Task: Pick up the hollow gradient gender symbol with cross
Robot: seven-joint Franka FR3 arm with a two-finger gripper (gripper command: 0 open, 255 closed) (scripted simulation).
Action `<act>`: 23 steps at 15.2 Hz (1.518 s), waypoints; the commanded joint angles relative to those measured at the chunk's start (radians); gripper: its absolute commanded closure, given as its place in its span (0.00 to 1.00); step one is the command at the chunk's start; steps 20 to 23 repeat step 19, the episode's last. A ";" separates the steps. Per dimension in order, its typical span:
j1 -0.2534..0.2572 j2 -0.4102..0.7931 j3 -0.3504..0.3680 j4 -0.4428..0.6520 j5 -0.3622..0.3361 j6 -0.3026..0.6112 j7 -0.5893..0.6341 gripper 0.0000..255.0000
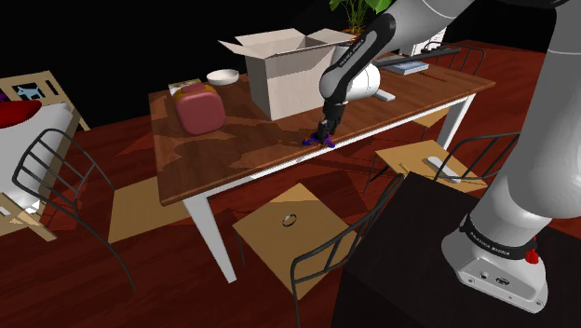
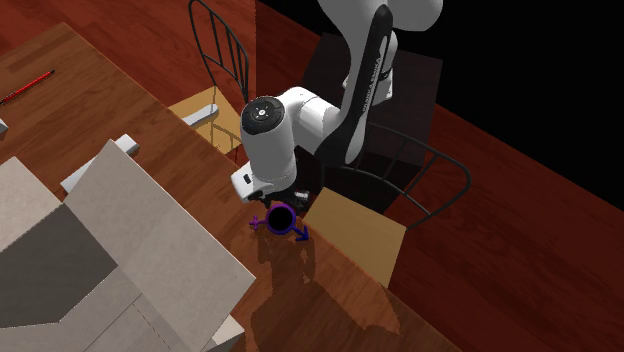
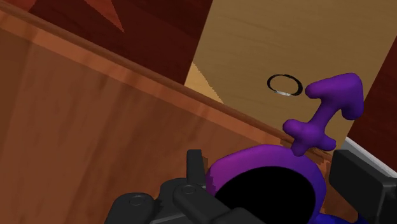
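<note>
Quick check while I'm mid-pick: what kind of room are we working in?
Most likely a home dining room. There is a long wooden table with white legs, dark metal-framed chairs with tan seats set around it, and a white bowl on the tabletop.

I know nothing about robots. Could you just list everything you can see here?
table: one, brown wood top with white legs, centre.
cardboard box: one, pale, open, on the table.
gender symbol: one, purple, hollow ring, at the table's near edge.
rounded block: one, pink, on the table beside the box.
bowl: one, white, behind the pink block.
pencil: one, red, on the table.
chairs: at least four, tan seats with black wire frames, around the table.
ring: one, small, on the nearest chair seat.
plant: one, green, behind the box.
stand: one, black, shoulder view's lower right.
arm: one, white.
gripper: one, black, open around the symbol.
</note>
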 commanded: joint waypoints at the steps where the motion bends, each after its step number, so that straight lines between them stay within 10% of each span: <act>1: 0.000 0.002 0.000 0.000 0.000 0.001 0.000 1.00; 23: 0.013 -0.150 -0.023 0.040 -0.081 -0.185 0.070 1.00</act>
